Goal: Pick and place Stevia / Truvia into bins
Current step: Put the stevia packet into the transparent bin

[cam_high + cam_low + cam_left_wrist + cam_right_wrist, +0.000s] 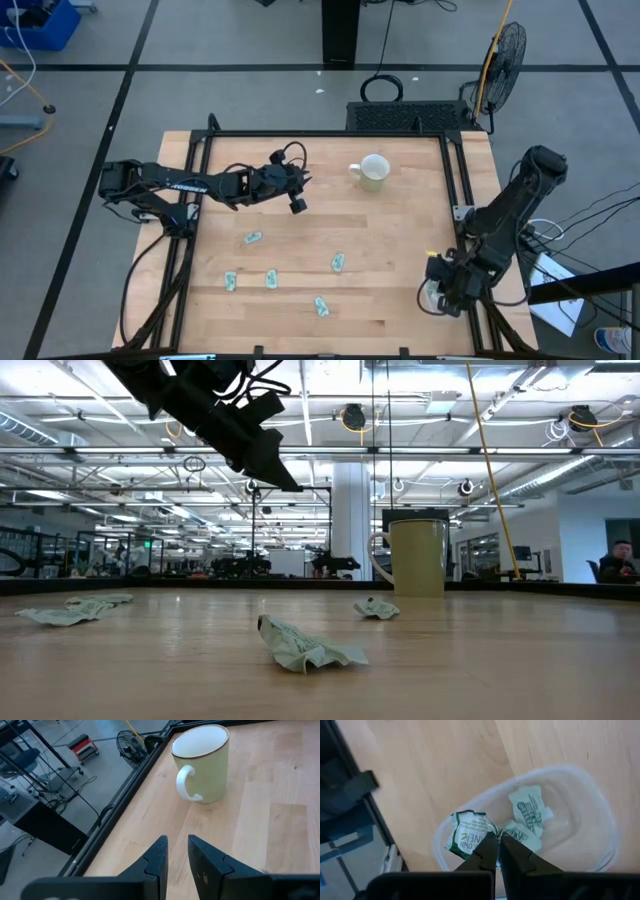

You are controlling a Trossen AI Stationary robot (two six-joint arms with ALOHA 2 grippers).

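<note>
Right end effector, fingers pressed together on a sachet, hung over the clear tub at lower right of the tabletop, apparently for dropping. Left end effector waited, slightly parted, near the mug. Five sachets lay loose.

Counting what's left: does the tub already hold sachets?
Yes: the right wrist view shows sachets lying inside the clear tub.

Evenly bright under ceiling strip lights, with soft shadows on the desk and blurred nearest sachet.
</note>
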